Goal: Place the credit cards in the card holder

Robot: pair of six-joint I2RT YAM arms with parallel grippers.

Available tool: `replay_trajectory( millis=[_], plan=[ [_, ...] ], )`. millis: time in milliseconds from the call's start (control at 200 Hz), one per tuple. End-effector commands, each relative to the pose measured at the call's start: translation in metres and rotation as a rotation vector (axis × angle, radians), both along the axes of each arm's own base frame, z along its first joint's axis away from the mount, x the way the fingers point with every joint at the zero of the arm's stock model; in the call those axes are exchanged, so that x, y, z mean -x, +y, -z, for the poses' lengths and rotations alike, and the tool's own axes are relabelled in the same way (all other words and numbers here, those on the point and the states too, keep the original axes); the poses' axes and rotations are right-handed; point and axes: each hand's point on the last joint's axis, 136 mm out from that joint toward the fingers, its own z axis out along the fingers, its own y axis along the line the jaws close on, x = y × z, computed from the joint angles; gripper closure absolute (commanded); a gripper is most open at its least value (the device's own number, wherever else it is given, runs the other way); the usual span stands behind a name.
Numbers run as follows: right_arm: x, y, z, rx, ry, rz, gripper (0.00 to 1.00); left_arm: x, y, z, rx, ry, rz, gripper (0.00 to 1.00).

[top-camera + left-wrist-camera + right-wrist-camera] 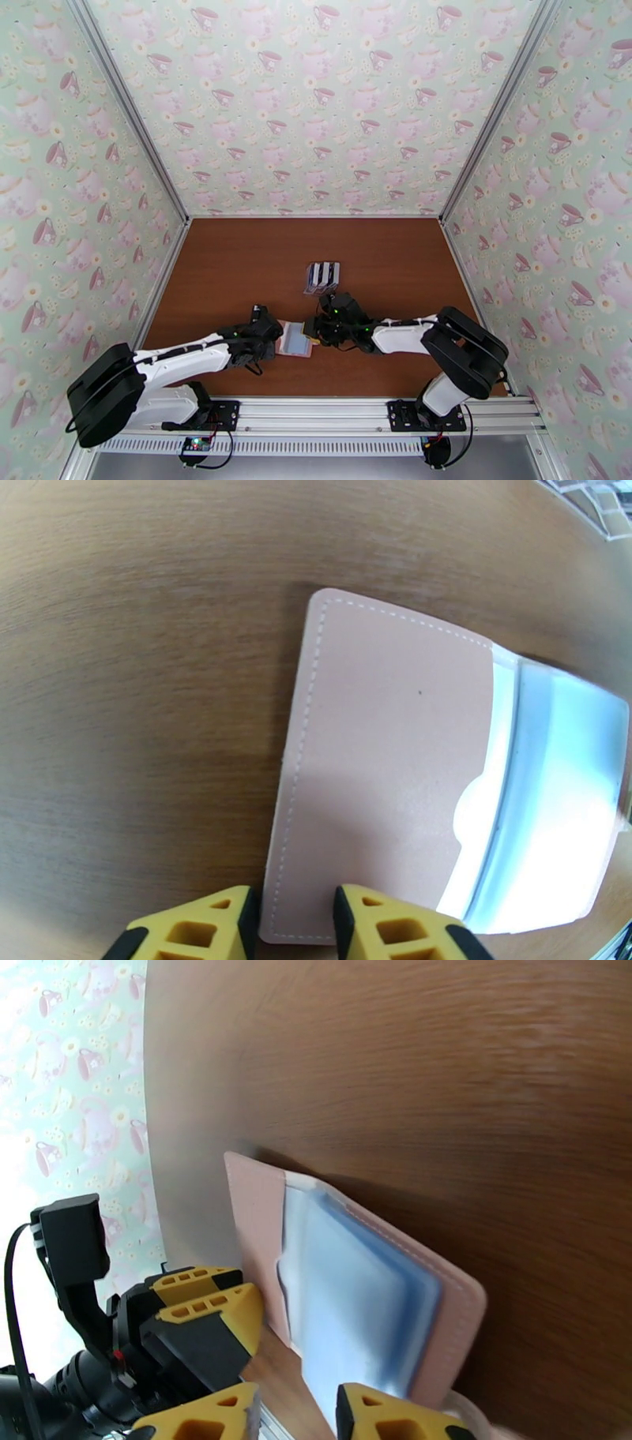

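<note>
The dusty-pink card holder (295, 340) lies open and flat close to the near edge of the tabletop (237, 268), about midway along it. Its stitched pink flap (379, 748) is turned toward the left arm and its clear sleeves (355, 1299) toward the right. A grey-blue cast in the sleeves may be a card already seated, though from here that is hard to confirm.

The left tool (292, 902) sits over the flap's near edge with its jaws apart, clamping nothing, apparently placed to pin the flap down. The right tool (296, 1398) meets the holder from the opposite side, jaws part-way apart, with a pale sheet running down between them. Whether it grips that sheet cannot be told.

Just beyond the right tool, toward the middle of the tabletop, credit cards (322, 272) stand on edge in a clear slotted rack (310, 289).

The step in hand looks like working a card into a sleeve. Done well, it likely calls for the left tool to press the flap flat so the holder cannot slide. The right tool would then square the card's edge to the sleeve mouth and feed it in low and slowly, so the thin plastic does not buckle.
</note>
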Motion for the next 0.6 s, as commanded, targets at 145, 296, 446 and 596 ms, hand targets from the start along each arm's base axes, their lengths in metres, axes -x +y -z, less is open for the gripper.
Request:
replay_trajectory(
  millis=[145,296,446,596],
  plan=[
    [0.000,-0.026,0.020,0.067,0.004,0.035,0.68,0.013,-0.023,0.016,0.113,0.056,0.013,0.67],
    [0.000,-0.040,0.025,0.079,0.007,0.050,0.67,0.011,-0.030,0.017,0.135,0.057,0.019,0.67],
    [-0.002,-0.054,0.031,0.097,0.011,0.071,0.67,0.007,-0.038,0.019,0.140,0.063,0.027,0.67],
    [-0.005,-0.072,0.038,0.115,0.020,0.097,0.67,0.004,-0.054,0.023,0.173,0.078,0.045,0.67]
  ],
)
